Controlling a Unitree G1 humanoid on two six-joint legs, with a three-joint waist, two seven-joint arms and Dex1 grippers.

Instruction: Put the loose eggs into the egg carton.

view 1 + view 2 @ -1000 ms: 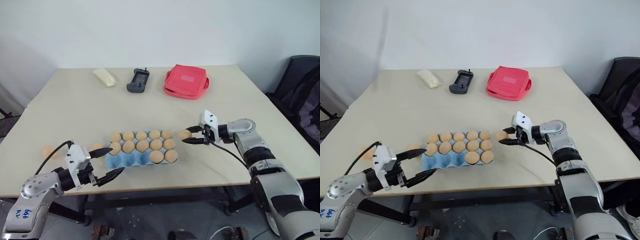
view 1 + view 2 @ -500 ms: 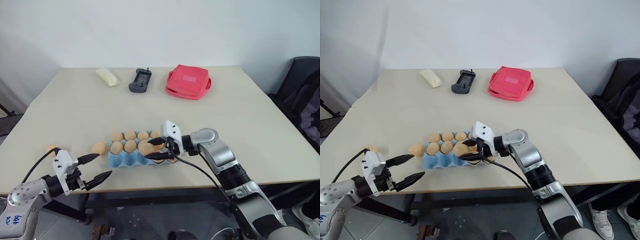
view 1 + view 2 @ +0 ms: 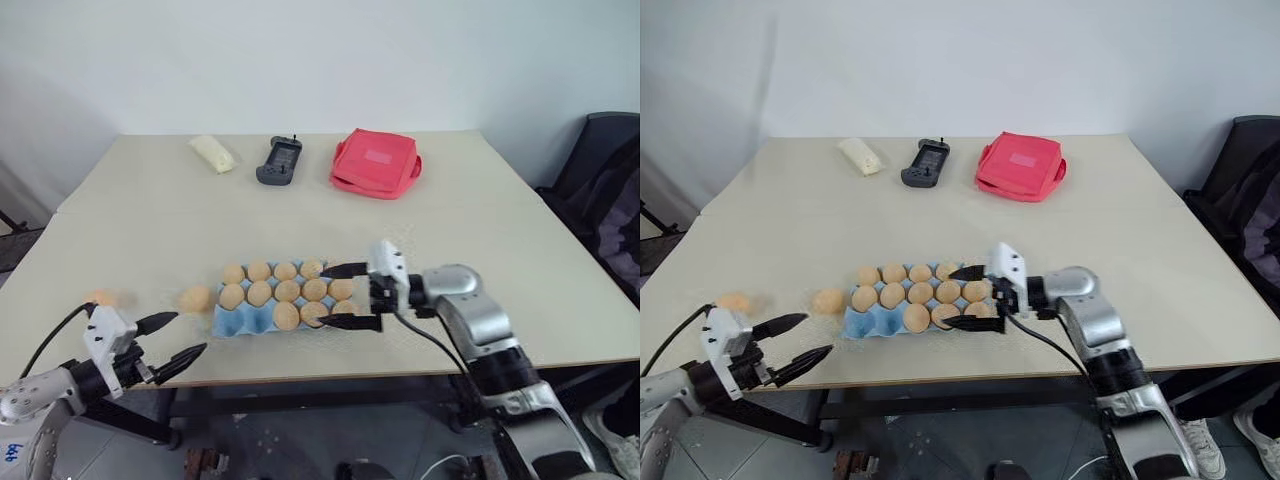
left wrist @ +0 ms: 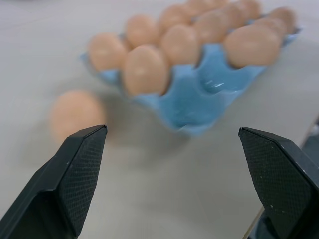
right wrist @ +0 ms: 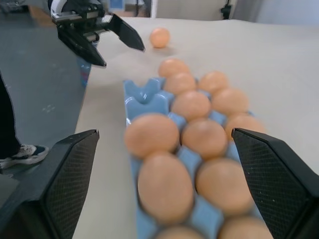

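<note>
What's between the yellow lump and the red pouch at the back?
A dark handheld controller lies between the pale yellow lump and the red pouch, seen in the left eye view.

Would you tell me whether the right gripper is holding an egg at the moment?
No, the right gripper stands open over the carton with nothing between its fingers.

Your table (image 3: 480, 230) carries the egg carton (image 3: 245, 322) at 6 o'clock, two loose eggs (image 3: 196, 298) at 8

Wide bare table (image 3: 480, 225) lies between the egg carton (image 3: 250, 320) near the front edge and the phone (image 3: 277, 160), pouch (image 3: 373, 163) and yellow lump (image 3: 212, 154) along the back edge.
</note>
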